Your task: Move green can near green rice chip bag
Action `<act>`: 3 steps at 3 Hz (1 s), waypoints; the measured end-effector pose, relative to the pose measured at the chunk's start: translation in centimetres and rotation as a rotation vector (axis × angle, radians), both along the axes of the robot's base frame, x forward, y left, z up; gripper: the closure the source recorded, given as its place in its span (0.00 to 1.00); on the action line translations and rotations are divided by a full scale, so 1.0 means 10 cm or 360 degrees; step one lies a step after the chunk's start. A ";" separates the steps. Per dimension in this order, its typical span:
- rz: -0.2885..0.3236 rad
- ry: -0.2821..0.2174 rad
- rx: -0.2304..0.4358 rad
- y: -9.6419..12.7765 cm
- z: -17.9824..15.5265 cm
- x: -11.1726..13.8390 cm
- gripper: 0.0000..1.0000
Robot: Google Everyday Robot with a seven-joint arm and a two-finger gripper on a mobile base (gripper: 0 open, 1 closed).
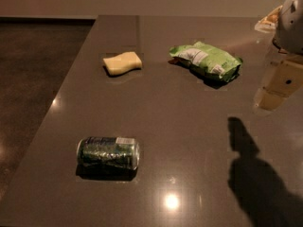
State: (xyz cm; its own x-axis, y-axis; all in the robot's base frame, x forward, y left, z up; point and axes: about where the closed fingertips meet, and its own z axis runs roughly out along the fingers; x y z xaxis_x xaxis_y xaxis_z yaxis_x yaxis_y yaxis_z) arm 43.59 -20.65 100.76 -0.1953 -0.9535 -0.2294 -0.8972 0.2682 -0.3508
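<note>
The green can (109,152) lies on its side on the dark grey table (156,112), near the front left. It has silver ends and a dented middle. The green rice chip bag (206,60) lies flat at the back right of the middle, with a white label panel and wrinkled surface. My gripper (273,92) hangs above the table at the right edge of the view, to the right of the bag and far from the can. It holds nothing that I can see.
A pale yellow sponge (123,62) lies at the back left, to the left of the bag. The table's left edge runs diagonally, with dark floor (33,70) beyond. A pale finger of my gripper shows at the far right. The arm's shadow (255,174) falls at front right.
</note>
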 end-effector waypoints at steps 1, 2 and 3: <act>0.0000 0.0000 0.0000 0.00 0.00 0.00 0.00; -0.0006 0.0052 0.0015 0.03 -0.15 -0.01 0.00; -0.0018 0.0180 0.0041 0.07 -0.44 -0.04 0.00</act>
